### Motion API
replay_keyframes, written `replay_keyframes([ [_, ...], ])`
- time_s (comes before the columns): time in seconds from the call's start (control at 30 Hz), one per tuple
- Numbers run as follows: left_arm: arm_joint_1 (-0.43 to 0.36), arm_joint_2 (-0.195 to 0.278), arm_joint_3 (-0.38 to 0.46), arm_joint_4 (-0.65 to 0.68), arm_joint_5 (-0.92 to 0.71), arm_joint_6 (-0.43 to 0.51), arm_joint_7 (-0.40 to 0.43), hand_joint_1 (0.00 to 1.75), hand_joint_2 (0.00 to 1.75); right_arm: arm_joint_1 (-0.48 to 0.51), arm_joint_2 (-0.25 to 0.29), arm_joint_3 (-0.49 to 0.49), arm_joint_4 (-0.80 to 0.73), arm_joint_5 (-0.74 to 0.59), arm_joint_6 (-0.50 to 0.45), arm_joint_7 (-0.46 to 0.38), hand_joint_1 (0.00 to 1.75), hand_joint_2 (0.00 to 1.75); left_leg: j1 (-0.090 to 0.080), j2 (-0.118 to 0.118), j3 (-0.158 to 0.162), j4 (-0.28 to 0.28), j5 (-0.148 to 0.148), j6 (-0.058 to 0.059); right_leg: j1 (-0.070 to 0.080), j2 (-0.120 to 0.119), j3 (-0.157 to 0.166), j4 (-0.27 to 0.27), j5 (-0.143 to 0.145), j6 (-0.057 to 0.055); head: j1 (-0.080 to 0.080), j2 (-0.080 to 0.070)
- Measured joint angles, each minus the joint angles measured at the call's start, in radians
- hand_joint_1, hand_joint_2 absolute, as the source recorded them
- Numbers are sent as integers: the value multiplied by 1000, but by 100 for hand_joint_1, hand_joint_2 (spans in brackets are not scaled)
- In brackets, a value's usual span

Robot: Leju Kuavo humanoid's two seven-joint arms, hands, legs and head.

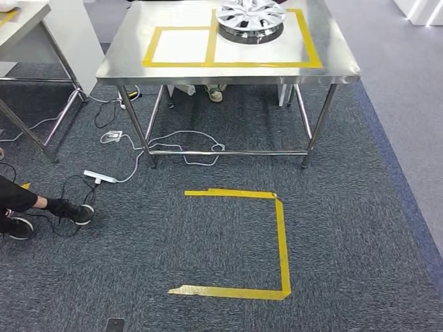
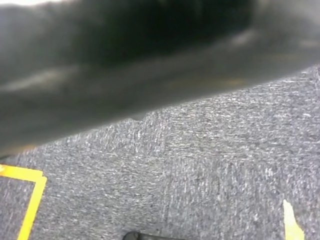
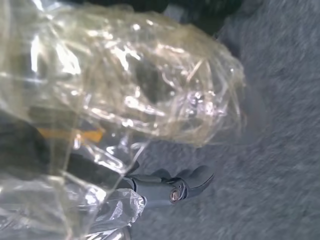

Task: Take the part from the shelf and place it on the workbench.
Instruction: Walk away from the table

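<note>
- The right hand, wrapped in clear plastic [image 3: 124, 95], is empty, seen in the right wrist view over the grey carpet.
- The left hand's state cannot be told.
- The carrying step is judged over; the desk [image 1: 125, 59] lies ahead.
- A wheel cover [image 1: 250, 17] occupies the far right taped box; the left box [image 1: 180, 47] is bare.
- Next, no approach or lift over the near edge is called for.

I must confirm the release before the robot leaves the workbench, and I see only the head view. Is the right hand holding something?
Observer: No. In the right wrist view, the right hand is wrapped in crinkled clear plastic and holds no part.
Operator: Thank you. What does the left wrist view show?
Observer: It looks down at grey carpet, with a yellow tape corner on it.
</note>
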Motion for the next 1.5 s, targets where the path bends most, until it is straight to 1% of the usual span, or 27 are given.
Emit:
replay_keyframes([
  [0.07, 1, 1, 0, 0, 0, 0, 0, 0, 0, 2, 0, 0, 0, 0, 2, 0, 0, 0, 4, -7, -41, 128, -80, -8, 2, 9, -13, 3, 9, -5, -3, 0],
  [0.1, 1, 2, 0, 0, 0, 0, 0, 0, 0, 3, 0, 0, 0, 0, 3, 0, 0, 0, 4, -8, -53, 175, -98, -10, 3, 15, -20, 6, 13, -5, -3, 0],
  [0.13, 1, 2, 0, 0, 0, 0, 0, 0, 0, 4, 1, 0, 0, 0, 3, 0, 0, 0, 5, -9, -50, 191, -96, -9, 3, 22, -24, 11, 15, -4, -3, 0],
  [0.2, 2, 2, 0, 0, 0, 0, 0, 0, 0, 6, 2, 0, 0, 0, 3, -1, 0, 0, 5, -18, 3, 115, -42, -4, 3, 38, -31, 21, 18, -1, -3, 0],
  [0.27, 3, 4, 0, 0, 0, 0, 0, 0, 0, 4, 6, 0, 1, 0, 4, -1, 0, 0, 6, -57, 71, -3, 6, 7, 3, 55, -44, 32, 21, 3, -2, 0],
  [0.33, 6, 5, 1, 0, 0, 0, 0, 0, 0, 2, 9, 0, 2, 0, 4, -1, 0, 0, 6, -82, 94, -53, 13, 17, 2, 73, -58, 39, 27, 14, -3, 0],
  [0.4, 5, 4, 1, 0, 0, 0, 0, 0, 0, 3, 10, 0, 2, 0, 4, -1, 0, 0, 8, -64, 94, -70, 10, 26, 2, 86, -71, 43, 32, 26, -5, 0],
  [0.47, 1, 3, 1, 0, 0, 0, 0, 0, 0, 5, 10, 0, 2, 0, 4, -1, 0, 0, 14, -44, 94, -86, 10, 37, 4, 67, -96, 76, 10, 35, 0, 0],
  [0.57, 6, 3, 2, 0, 0, 0, 0, 0, 0, 4, 10, 0, 2, 0, 4, -1, 0, 0, 14, -10, 86, -90, 15, 44, 0, 26, -186, 260, -79, 49, 8, 0],
  [0.63, 8, 3, 2, 0, 0, 0, 0, 0, 0, 6, 10, 0, 3, 0, 4, -1, 0, 0, 13, 14, 83, -89, 17, 44, -2, 20, -219, 338, -97, 56, 8, 0],
  [0.67, 8, 3, 3, 0, 0, 0, 0, 0, 0, 8, 10, 0, 3, 0, 4, -1, 0, 0, 13, 24, 82, -89, 18, 43, -3, 17, -205, 316, -77, 57, 9, 0],
  [0.7, 8, 2, 3, 0, 0, 0, 0, 0, 0, 9, 10, 0, 3, 0, 4, -1, 0, 0, 13, 34, 83, -89, 18, 42, -3, 9, -170, 256, -44, 56, 9, 0],
  [0.77, 6, 2, 3, 0, 0, 0, 0, 0, 0, 7, 10, 0, 3, 0, 4, -1, 0, 0, 9, 51, 86, -88, 19, 37, -1, -29, -88, 104, 8, 50, 8, 0],
  [0.83, 5, 2, 3, 0, 0, 0, 0, 0, 0, 4, 10, 0, 3, 0, 4, -1, 0, 0, 4, 65, 88, -86, 19, 27, 3, -51, -55, 32, 21, 39, 5, 0],
  [0.9, 4, 2, 4, 0, 0, 0, 0, 0, 0, 6, 11, 0, 3, 0, 4, -1, 0, 0, 4, 76, 89, -86, 20, 16, 5, -36, -60, 30, 25, 26, 3, 0],
  [0.97, 3, 2, 4, 0, 0, 0, 0, 0, 0, 7, 11, 0, 3, 0, 7, -1, 0, 0, 7, 52, 81, -64, -2, 3, 1, -21, -59, 27, 35, 12, 1, 0],
  [1.07, 6, 2, 4, 0, 0, 0, 0, 0, 0, 4, 11, 0, 3, 2, 18, 0, 0, 0, 11, -3, 14, 99, -104, -8, 0, 8, -65, 25, 47, -1, -1, 0],
  [1.1, 8, 3, 5, 0, -1, 0, 1, 0, 0, 5, 11, 0, 3, 4, 23, 2, 0, 0, 11, -7, -10, 157, -127, -9, 0, 18, -67, 26, 49, -2, -1, 0],
  [1.13, 9, 3, 5, 0, -2, -1, 2, 0, 0, 7, 12, 0, 4, 8, 28, 5, 0, 0, 11, -9, -24, 189, -131, -8, 1, 30, -69, 26, 50, -2, -1, 0],
  [1.17, 10, 3, 5, 0, -4, -1, 5, 0, 0, 8, 13, 0, 4, 13, 33, 9, 0, 0, 11, -10, -23, 188, -115, -6, 1, 41, -69, 27, 51, -1, -1, 0],
  [1.2, 10, 3, 5, 0, -7, -1, 10, 0, 0, 10, 14, 0, 5, 21, 39, 14, 0, 0, 11, -14, -5, 148, -81, -3, 2, 54, -69, 29, 51, -1, -1, 0],
  [1.27, 11, 3, 5, 0, -11, -1, 24, 0, 0, 9, 19, 2, 6, 40, 50, 27, 0, 0, 13, -47, 50, 21, -9, 6, 3, 78, -71, 35, 50, 3, -1, 0],
  [1.3, 12, 3, 5, 0, -12, 0, 31, 0, 0, 9, 22, 5, 6, 49, 55, 33, 0, 0, 14, -64, 72, -31, 9, 9, 4, 89, -76, 40, 50, 7, -1, 0],
  [1.33, 13, 2, 5, 0, -11, 0, 38, 0, 0, 9, 26, 9, 6, 55, 59, 41, 0, 0, 14, -77, 82, -60, 14, 12, 4, 98, -83, 43, 51, 12, 0, 0],
  [1.4, 13, -1, 7, 0, -2, -4, 45, 0, 0, 14, 32, 16, 7, 64, 69, 56, 0, 0, 14, -73, 84, -74, 9, 18, 2, 114, -97, 45, 55, 25, 0, 0],
  [1.43, 12, -3, 10, 0, 8, -8, 46, 0, 0, 18, 34, 19, 8, 69, 74, 64, 0, 0, 15, -64, 83, -77, 13, 23, 1, 110, -103, 48, 53, 31, 0, 0],
  [1.5, 13, -6, 20, 0, 34, -19, 41, 0, 0, 22, 40, 23, 10, 76, 83, 81, 0, 0, 18, -43, 83, -85, 18, 35, 1, 73, -132, 96, 20, 41, 6, 0],
])
